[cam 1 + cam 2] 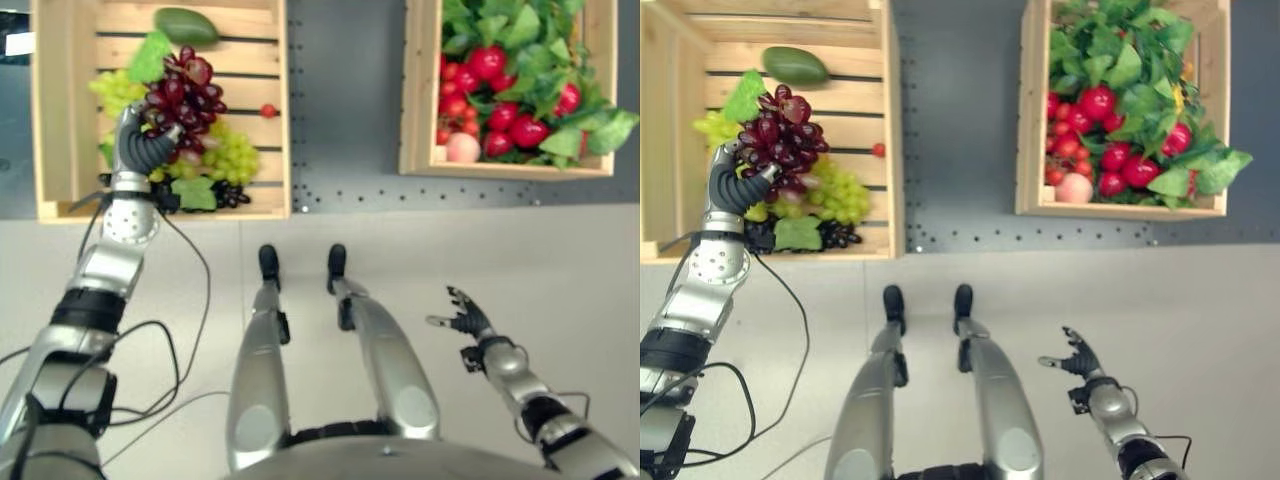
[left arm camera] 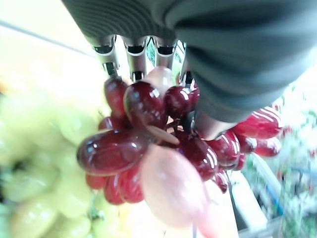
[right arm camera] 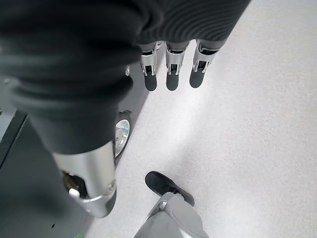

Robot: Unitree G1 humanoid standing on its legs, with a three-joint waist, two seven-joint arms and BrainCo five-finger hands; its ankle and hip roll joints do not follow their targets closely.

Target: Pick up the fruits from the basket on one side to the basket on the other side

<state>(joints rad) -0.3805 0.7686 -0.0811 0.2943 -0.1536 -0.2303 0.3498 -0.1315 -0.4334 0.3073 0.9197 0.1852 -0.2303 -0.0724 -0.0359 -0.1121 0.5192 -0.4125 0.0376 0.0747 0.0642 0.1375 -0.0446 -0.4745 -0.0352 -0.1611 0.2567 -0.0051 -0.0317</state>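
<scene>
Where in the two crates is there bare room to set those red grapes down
Left crate: bare slats along the far edge beside the avocado and by the right wall near a small red fruit. Right crate is crowded with red fruit and leaves. The left hand holds the red grapes.

Both eye views look steeply down from the robot's head onto the same stretch of floor (image 1: 560, 260) and grey counter (image 1: 345, 100) — the left crate (image 1: 60, 110) and the right crate (image 1: 1032, 120) show in each, the right eye view seeing them from a little further to the right. The left wrist view looks along the left hand (image 2: 148, 29) from very close at a bunch of red grapes (image 2: 148, 144), the same bunch seen over the left crate from above. The right wrist view looks past the right hand (image 3: 171, 64) down at the floor — well away from both crates.
</scene>
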